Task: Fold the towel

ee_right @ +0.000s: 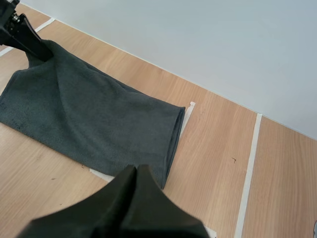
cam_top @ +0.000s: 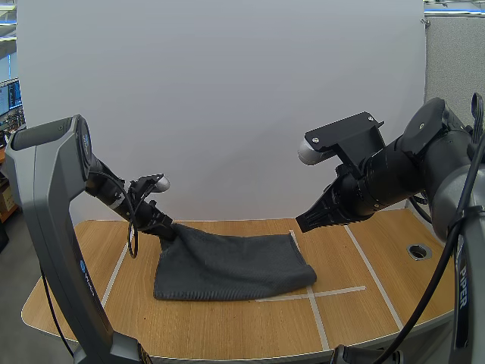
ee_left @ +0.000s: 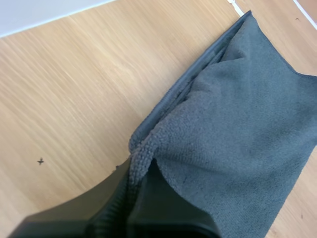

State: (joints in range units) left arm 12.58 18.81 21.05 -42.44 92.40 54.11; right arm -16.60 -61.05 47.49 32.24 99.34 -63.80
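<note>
At far left, the left gripper [cam_top: 168, 231] pinches a raised corner of the grey towel [cam_top: 235, 265]; the right gripper [cam_top: 303, 222] hovers closed and empty. A thin pinch could slip, dropping the fold.

towel [cam_top: 231, 265]: lies on the table [cam_top: 227, 326], in the middle, between the two arms; its back left corner is raised off the table.
left gripper [cam_top: 168, 231]: at the towel's back left corner, tips pinching it.
right gripper [cam_top: 301, 224]: in the air above the towel's right end, not touching it, fingers pressed together.
tape lines [cam_top: 311, 293]: on the table, beside the towel's right end and further to the right.
hole [cam_top: 418, 251]: in the table at the far right, well apart from the towel.
</note>
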